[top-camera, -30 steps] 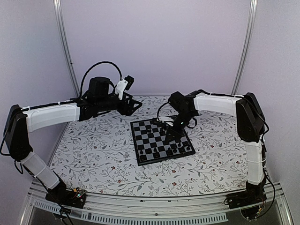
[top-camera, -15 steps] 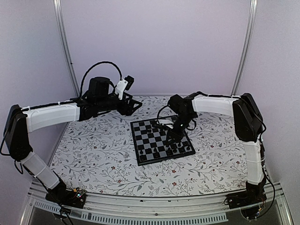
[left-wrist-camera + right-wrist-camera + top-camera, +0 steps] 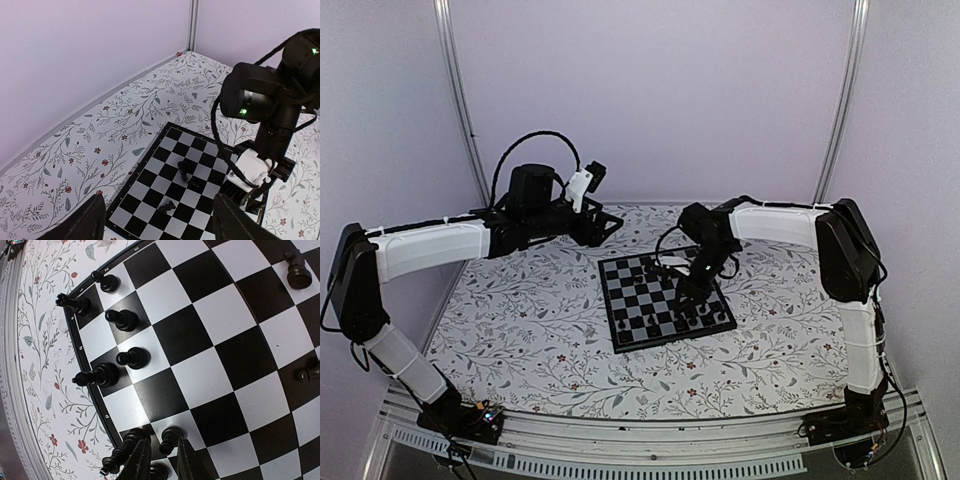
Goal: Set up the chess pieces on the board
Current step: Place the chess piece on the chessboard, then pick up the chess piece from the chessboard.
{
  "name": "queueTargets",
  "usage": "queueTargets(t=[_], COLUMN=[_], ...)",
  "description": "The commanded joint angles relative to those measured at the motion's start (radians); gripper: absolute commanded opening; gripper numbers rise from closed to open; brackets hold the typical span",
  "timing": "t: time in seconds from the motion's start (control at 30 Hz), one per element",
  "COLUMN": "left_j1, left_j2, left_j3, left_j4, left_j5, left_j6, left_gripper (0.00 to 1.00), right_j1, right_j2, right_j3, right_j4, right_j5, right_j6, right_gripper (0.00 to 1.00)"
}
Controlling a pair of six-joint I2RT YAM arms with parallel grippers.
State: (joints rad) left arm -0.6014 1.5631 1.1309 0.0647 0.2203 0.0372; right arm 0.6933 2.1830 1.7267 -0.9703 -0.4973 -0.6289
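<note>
The right hand (image 3: 162,462) is down on the chessboard (image 3: 180,335). Its fingers sit narrowly either side of a black pawn (image 3: 170,439) by the board's edge, but I cannot tell whether they press it. Other chess pieces (image 3: 132,357) stand in two rows along that edge, with a few farther in. The left hand (image 3: 159,200) hangs wide and empty above the floral worktop (image 3: 520,320), near the board's far corner.

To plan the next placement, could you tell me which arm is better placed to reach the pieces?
Right. The right gripper is low over the board, right beside several chess pieces; the left gripper hovers open, farther away.
</note>
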Motion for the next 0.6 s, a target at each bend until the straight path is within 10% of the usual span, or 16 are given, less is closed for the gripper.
queueTargets(t=[0.0,0.57], left_j1=[0.009,0.009], left_j2=[-0.025,-0.028], left_j3=[0.027,0.027], left_j4=[-0.008,-0.009], left_j5=[0.002,-0.001], left_j6=[0.009,0.011], left_gripper=[0.75,0.75], right_j1=[0.004,-0.086], right_j2=[0.026,0.058], right_j3=[0.034,0.229], right_j4=[-0.021,0.032], right_j5=[-0.024,0.084], right_j6=[0.0,0.046], right_gripper=[0.22,0.23])
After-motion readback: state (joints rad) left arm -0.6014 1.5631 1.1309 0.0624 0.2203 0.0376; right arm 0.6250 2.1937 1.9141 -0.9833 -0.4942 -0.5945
